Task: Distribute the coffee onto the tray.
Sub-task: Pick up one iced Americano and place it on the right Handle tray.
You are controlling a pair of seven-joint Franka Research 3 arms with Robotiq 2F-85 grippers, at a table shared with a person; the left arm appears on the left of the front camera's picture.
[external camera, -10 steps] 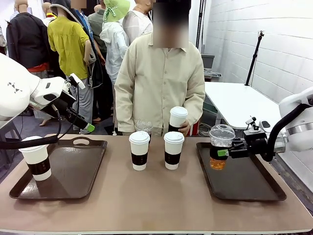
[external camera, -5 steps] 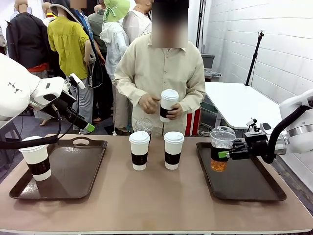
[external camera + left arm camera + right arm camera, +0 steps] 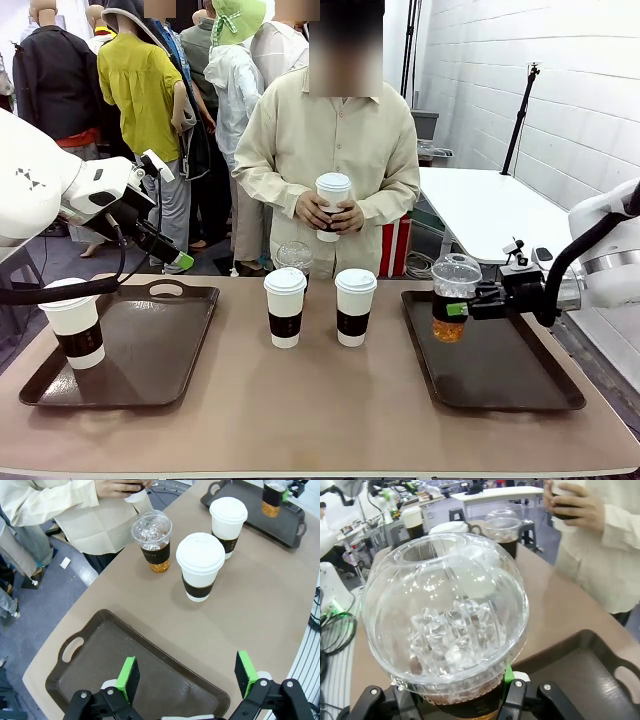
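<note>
Pinching iced cup [image 3: 455, 275] by its sleeve in right pincer [image 3: 455, 311], low over right tray [image 3: 510, 380]. Hovering left pincer [image 3: 187, 676] spread above left tray [image 3: 115, 650]. Lower straight, hold upright against sloshing, seat base flat inside rim, then release slowly, leaving room beside it.

Across the lower half of the front view you see the tan table [image 3: 320, 420], its near edge running along the bottom. Behind it, at upper centre, a person [image 3: 330, 150] stands in a beige buttoned shirt. Right of centre you find a white side table [image 3: 480, 215], with a black stand [image 3: 519, 120] rising above it against the white brick wall [image 3: 570, 70]. A red object [image 3: 392, 262] shows low down, just right of the person. In the left wrist view, note the blue-grey floor [image 3: 30, 625] at left. In the right wrist view, cables [image 3: 335, 630] lie at the left edge.
</note>
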